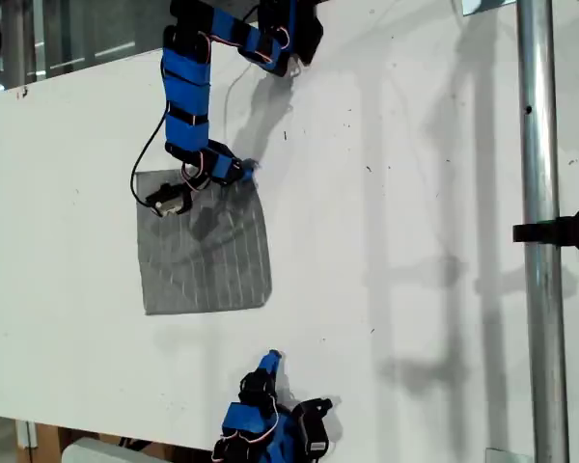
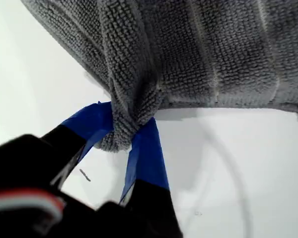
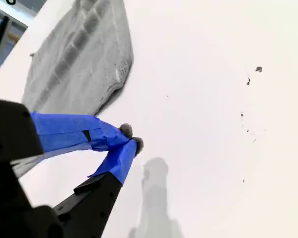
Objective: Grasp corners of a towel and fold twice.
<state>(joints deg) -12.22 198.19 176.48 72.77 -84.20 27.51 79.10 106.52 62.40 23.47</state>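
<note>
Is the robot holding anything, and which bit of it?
Yes. My first gripper, the tool on the long arm, pinches the grey towel at a bunched corner. My second gripper holds nothing; it is shut above the bare table.

You find no legible text, label, brand, number or sign on any surface shown in these three views.
</note>
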